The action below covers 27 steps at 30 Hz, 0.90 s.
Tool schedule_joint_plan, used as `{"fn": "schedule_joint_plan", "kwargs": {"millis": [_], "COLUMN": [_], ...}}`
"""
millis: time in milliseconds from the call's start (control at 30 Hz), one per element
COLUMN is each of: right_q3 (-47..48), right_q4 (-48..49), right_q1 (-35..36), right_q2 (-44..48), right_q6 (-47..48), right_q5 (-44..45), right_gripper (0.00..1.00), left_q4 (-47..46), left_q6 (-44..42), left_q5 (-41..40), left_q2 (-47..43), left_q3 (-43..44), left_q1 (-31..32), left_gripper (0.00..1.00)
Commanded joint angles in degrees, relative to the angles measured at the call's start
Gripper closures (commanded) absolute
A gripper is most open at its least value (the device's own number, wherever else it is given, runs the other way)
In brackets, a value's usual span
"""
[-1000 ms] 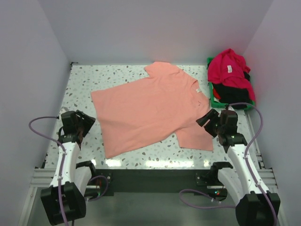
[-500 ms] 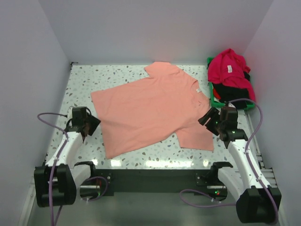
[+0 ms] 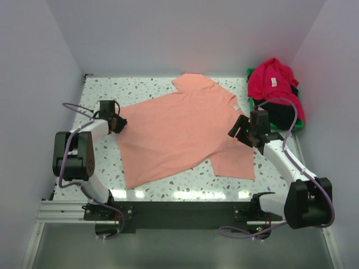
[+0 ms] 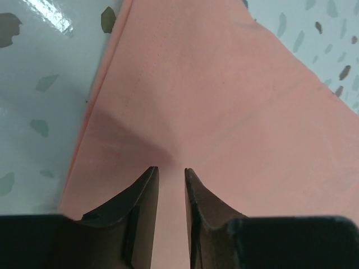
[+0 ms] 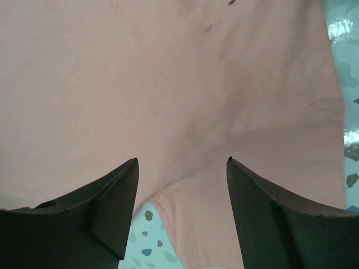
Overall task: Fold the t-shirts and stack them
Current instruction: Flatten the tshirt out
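Observation:
The salmon-pink t-shirt [image 3: 179,131] lies spread flat on the speckled table, collar toward the right, with a small white neck tag [image 3: 235,107]. My left gripper [image 3: 119,124] sits over the shirt's left corner; in the left wrist view its jaws [image 4: 171,168] stand a narrow gap apart above flat pink cloth [image 4: 224,84]. My right gripper [image 3: 240,130] is part open over the near-right sleeve seam [image 5: 182,159], with pink cloth [image 5: 168,67] below it. The crimson red t-shirt [image 3: 275,84] with a white label lies on the black t-shirt [image 3: 277,115].
A green plastic bin [image 3: 256,121] at the back right holds the red and black shirts. White walls close in the table [image 3: 95,95] on three sides. Bare table [image 5: 147,246] shows by the sleeve, and left of the shirt [image 4: 39,84].
Both arms have reached forward from near the front edge. The left gripper moved up to the shirt's left corner; the right moved up onto the near-right sleeve. The shirt has not moved.

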<state>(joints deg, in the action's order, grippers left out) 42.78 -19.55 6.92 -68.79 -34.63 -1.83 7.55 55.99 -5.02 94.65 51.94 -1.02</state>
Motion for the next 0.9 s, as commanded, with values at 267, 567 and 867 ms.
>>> {"fn": "schedule_joint_plan", "kwargs": {"millis": [267,567,867], "right_q3": [8.19,11.79,11.62], "right_q4": [2.68,3.38,2.06], "right_q1": [3.89,8.73,8.99], "right_q2": [-5.91,-11.52,-9.78], "right_q6": [2.64,2.11,1.24], "right_q5": [4.99,5.17,4.81], "right_gripper": [0.32,0.32,0.31], "left_q4": [6.77,10.38,5.9], "left_q6": [-3.78,-9.23,-8.89], "left_q5": [-6.15,-5.71,0.98], "left_q2": [24.14,39.01,24.73], "left_q3": [24.33,48.59,43.59], "left_q1": [-4.86,-8.83,-8.56], "left_gripper": [0.73,0.66,0.34]}}
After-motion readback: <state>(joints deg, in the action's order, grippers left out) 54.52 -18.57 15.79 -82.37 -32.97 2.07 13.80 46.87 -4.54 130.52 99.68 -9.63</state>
